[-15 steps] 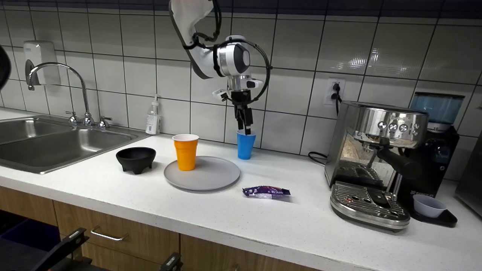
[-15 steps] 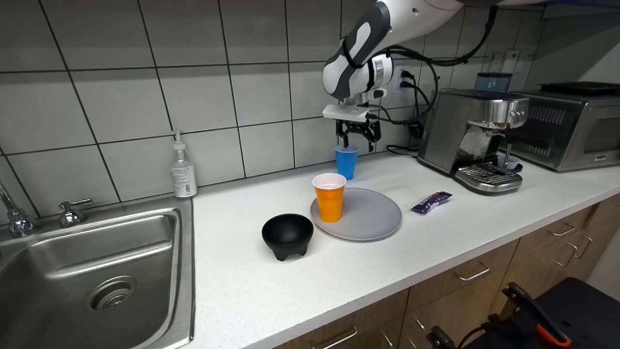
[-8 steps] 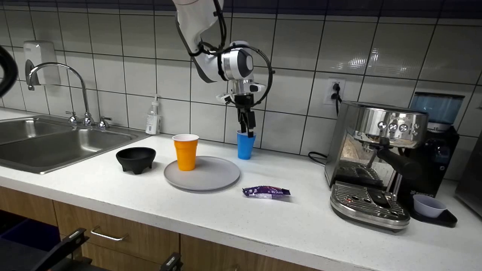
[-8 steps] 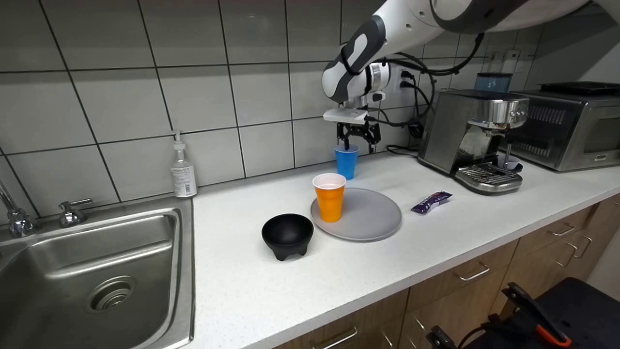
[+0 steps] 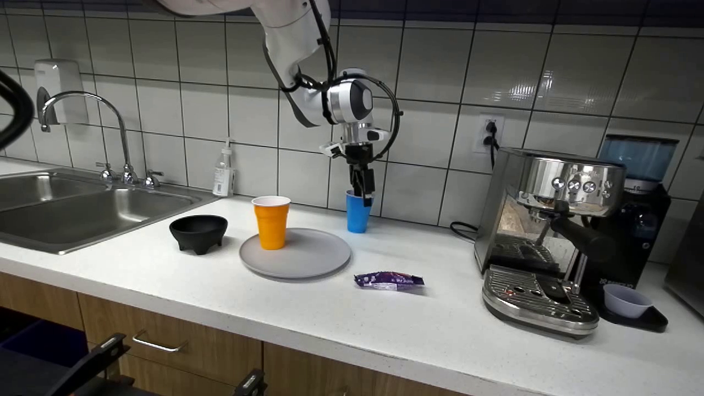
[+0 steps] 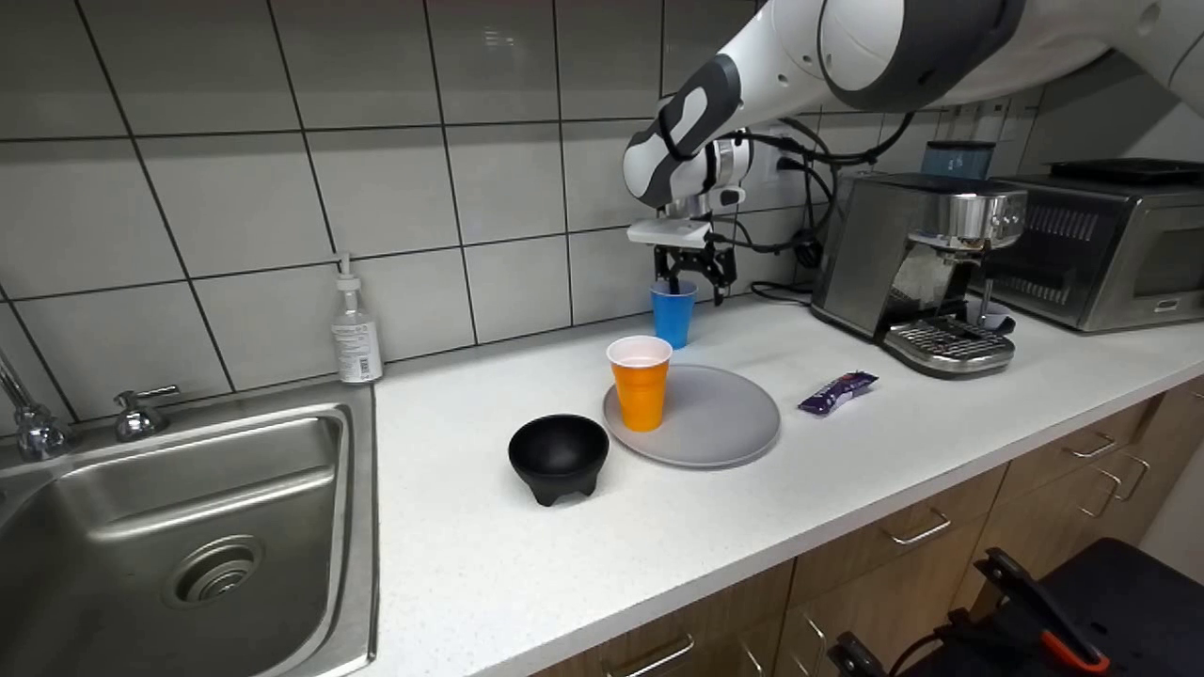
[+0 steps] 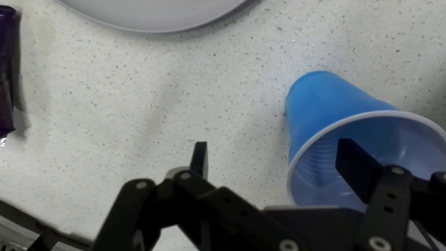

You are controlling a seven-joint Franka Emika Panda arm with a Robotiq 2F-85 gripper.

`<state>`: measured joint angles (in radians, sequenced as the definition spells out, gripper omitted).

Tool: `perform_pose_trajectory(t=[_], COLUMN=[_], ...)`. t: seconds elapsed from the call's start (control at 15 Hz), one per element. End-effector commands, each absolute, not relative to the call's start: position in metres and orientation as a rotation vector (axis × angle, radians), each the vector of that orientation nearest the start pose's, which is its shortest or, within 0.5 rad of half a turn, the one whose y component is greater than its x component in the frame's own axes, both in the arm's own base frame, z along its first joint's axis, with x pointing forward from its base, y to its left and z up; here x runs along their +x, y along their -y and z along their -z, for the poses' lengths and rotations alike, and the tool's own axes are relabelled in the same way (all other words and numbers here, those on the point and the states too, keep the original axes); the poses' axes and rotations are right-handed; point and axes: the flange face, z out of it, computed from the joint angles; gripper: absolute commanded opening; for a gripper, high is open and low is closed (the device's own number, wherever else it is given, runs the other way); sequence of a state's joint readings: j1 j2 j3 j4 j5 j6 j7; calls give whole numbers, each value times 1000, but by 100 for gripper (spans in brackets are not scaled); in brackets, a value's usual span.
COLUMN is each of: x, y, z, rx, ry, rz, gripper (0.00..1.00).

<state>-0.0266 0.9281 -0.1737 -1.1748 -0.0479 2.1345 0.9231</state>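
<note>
- The black two-fingered gripper fills the bottom of the wrist view with its jaws spread wide, pinching nothing that I can see; the white and dark-grey robot arm carrying it comes in from the top of the frame in both exterior views
- The blue plastic cup with a white rim stands upright on the white speckled countertop, at the right of the wrist view; in an exterior view the same cup is at the middle of the frame
- What matters most is how that cup sits to one side of the jaws: the finger on the right of the wrist view lies over the open mouth and seems to dip just inside the rim, while the finger on the left hangs outside it; one wall of the cup thus stands between them
- The cup's long axis runs up toward the gripper; whether a finger touches the plastic I cannot tell
- In an exterior view an orange plastic cup stands on a flat round grey plate, mid-frame, with a black three-legged bowl to the left and a shiny purple packet to the right
</note>
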Motion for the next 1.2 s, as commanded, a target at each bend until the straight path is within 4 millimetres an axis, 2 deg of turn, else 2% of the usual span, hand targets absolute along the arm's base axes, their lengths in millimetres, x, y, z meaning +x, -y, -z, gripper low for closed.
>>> perform_pose_trajectory(t=[0.0, 0.47, 0.6, 1.13], x=[768, 772, 773, 770], y=[120, 121, 121, 118], z=[-237, -236, -236, -252], rx=[-2849, -2848, -2848, -2828], ry=[-1616, -1617, -1617, -1604], rz=[132, 124, 126, 151], gripper=[69, 13, 1, 1])
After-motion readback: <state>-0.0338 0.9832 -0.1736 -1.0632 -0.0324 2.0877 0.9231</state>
